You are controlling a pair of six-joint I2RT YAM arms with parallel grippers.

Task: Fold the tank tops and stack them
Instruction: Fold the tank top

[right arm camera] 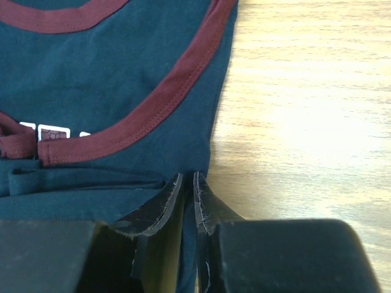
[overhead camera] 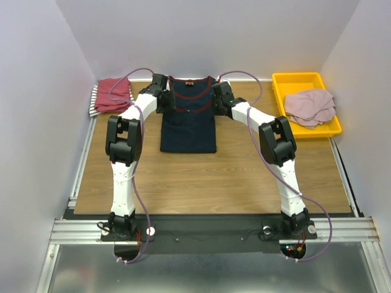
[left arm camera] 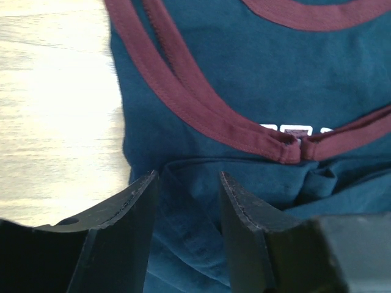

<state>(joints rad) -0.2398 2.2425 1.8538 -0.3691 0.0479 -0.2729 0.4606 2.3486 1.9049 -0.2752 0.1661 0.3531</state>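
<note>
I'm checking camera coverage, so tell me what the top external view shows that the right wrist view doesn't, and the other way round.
Only the top external view: the yellow tray holding a dusty-pink top, and a dark-red top lying on a striped top at the far left.
Only the right wrist view: the right gripper pinched on the side edge of the navy jersey, and bits of white print beside its maroon trim.
Both: that jersey on the wooden table.

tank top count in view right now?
4: navy jersey mid-table; dark-red top at the far-left corner, lying on a striped top; pink top in the yellow tray. The crumpled pink heap may hide more.
</note>
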